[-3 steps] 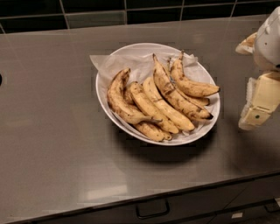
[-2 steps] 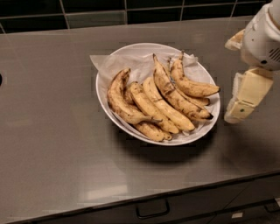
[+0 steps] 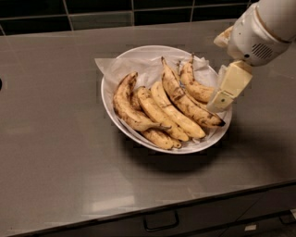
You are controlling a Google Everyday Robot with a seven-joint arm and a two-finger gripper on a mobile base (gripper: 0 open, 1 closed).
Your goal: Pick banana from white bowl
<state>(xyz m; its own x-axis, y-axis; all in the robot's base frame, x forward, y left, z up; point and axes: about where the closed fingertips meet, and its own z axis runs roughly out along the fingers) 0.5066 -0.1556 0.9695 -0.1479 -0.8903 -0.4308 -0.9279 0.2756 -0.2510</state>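
The white bowl (image 3: pixel 138 48), lined with crumpled white paper, sits mid-counter and holds several spotted bananas. The banana (image 3: pixel 185 102), the longest and slimmest with heavy brown streaks, lies diagonally from its stem at the back to its black tip at the bowl's right rim. My gripper (image 3: pixel 217 74) hangs at the bowl's right edge, open and empty. Its lower cream finger (image 3: pixel 230 85) points down-left, with its tip just above the banana's dark end. The upper finger (image 3: pixel 224 37) sits behind, near the bowl's back right rim.
The grey counter (image 3: pixel 55 152) runs to a front edge with a drawer handle (image 3: pixel 161 222) below. A dark tiled wall (image 3: pixel 92 9) stands behind. A dark object (image 3: pixel 1 84) shows at the left edge. Plumper bananas (image 3: pixel 127 106) fill the bowl's left half.
My gripper has moved left and slightly toward the back, from beside the bowl to over its right rim, close to the banana's tip. The bananas and the bowl have not moved.
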